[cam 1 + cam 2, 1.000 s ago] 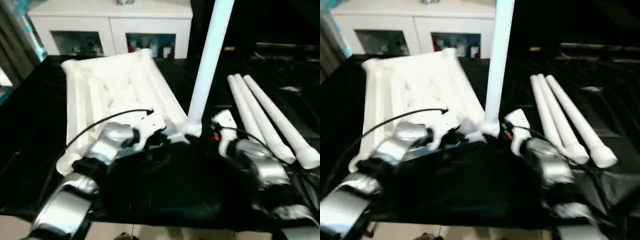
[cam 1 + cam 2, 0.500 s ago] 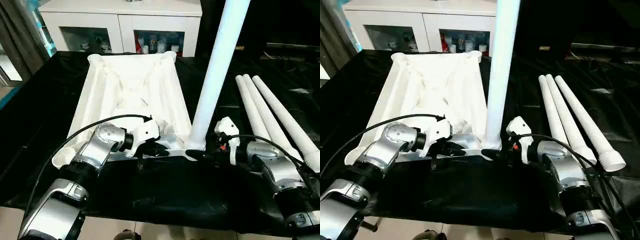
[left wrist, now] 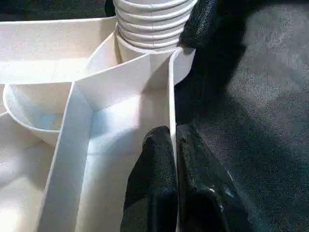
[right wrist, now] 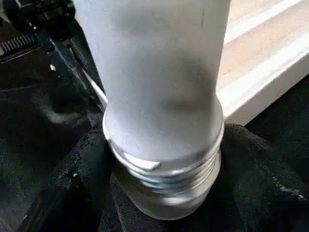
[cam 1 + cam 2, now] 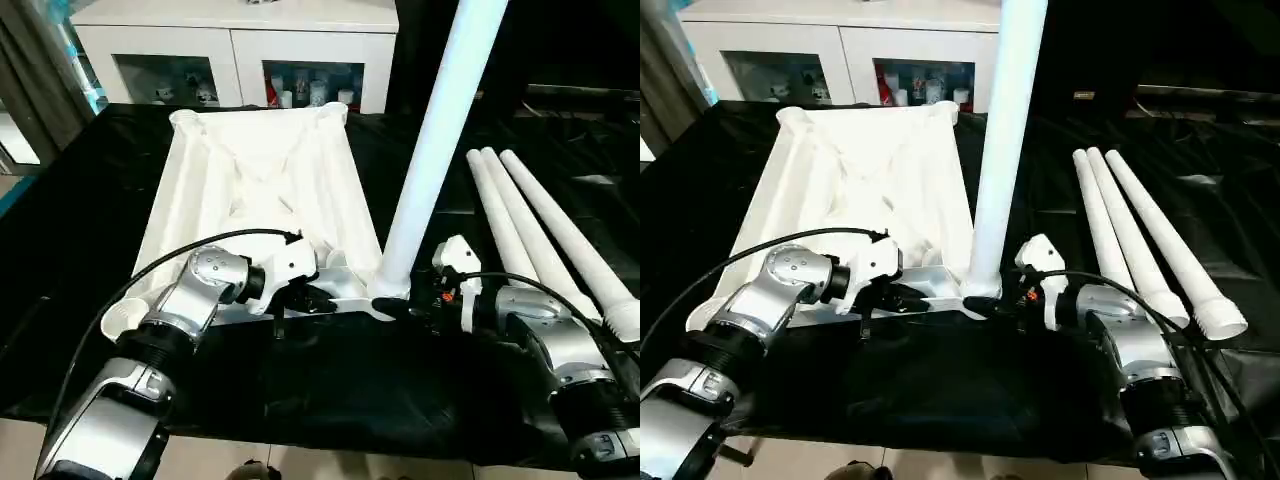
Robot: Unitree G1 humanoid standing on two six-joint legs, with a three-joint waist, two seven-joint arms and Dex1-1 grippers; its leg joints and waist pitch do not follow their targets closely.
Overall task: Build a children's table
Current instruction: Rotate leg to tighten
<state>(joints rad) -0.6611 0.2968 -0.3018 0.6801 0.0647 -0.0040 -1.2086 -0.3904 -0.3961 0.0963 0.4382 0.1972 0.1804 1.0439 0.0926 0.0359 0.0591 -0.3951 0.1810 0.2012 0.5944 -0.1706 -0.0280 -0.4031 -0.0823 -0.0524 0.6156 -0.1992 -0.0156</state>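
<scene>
The children's table tabletop [image 5: 260, 180] lies upside down, white and ribbed, on the black-draped work table. One white leg [image 5: 435, 150] stands upright in its near right corner socket, leaning slightly right. My left gripper [image 3: 172, 137] is shut on the thin near rim wall of the tabletop, just left of that socket. My right gripper [image 5: 400, 305] sits at the threaded base of the upright leg [image 4: 159, 96], close against it from the right. Three more legs [image 5: 530, 220] lie side by side to the right.
A white cabinet [image 5: 240, 50] with glass doors stands beyond the table's far edge. The black cloth [image 5: 360, 390] bunches in folds in front of the tabletop, between my forearms. A curtain hangs at the far left.
The camera has swung and settled, so the whole picture shifted. Both grippers stay at the near right corner, and the upright leg keeps its place.
</scene>
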